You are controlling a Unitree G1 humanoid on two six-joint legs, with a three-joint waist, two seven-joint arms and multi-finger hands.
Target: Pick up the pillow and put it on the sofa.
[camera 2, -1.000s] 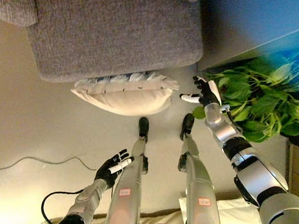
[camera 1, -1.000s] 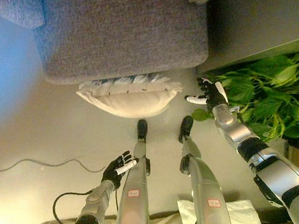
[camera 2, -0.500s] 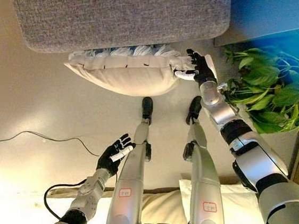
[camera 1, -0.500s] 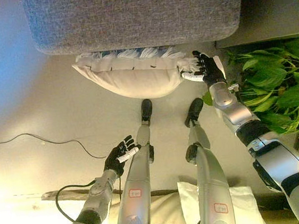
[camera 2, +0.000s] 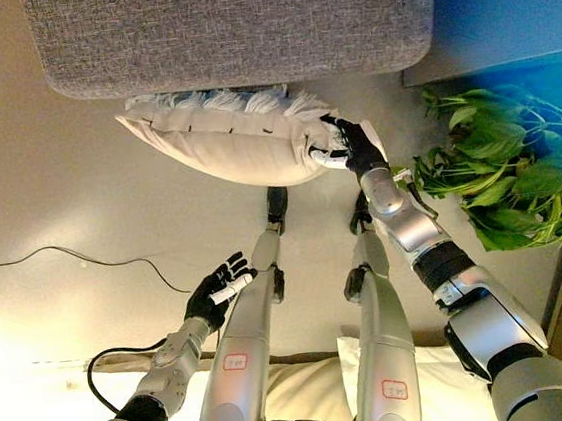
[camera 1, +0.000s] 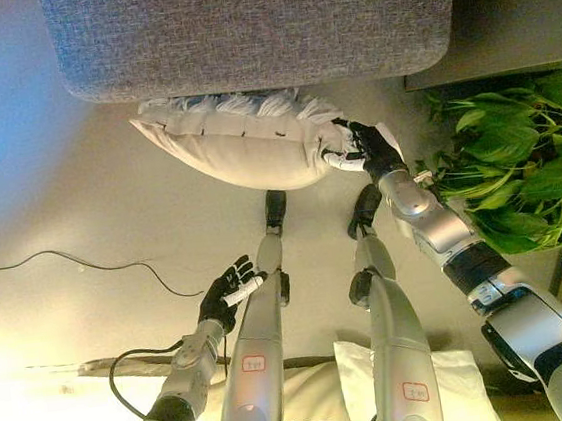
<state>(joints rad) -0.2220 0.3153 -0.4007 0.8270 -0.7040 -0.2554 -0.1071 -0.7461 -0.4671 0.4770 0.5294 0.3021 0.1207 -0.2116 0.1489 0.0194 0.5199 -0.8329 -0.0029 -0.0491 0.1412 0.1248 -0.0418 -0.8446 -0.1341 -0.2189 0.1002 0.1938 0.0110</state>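
Observation:
A cream pillow (camera 1: 244,149) with a white fringe lies on the floor against the front of the grey sofa (camera 1: 252,28). My right hand (camera 1: 365,148) is at the pillow's right end, with its fingers over the fringed corner and its thumb under it, about to pinch the corner. My left hand (camera 1: 226,295) is open, low over the floor to the lower left, well apart from the pillow. The same scene shows in the right eye view, with the pillow (camera 2: 229,146) and my right hand (camera 2: 355,147) on it.
A leafy green plant (camera 1: 518,165) stands close to the right of my right arm. A dark cabinet (camera 1: 521,4) is at the upper right beside the sofa. A thin cable (camera 1: 65,263) runs across the floor at left. A white cushion (camera 1: 456,393) lies at the bottom.
My right hand has moved left onto the pillow's right corner and is starting to close on it. The pillow's right end has bunched up a little. My left hand has stayed still.

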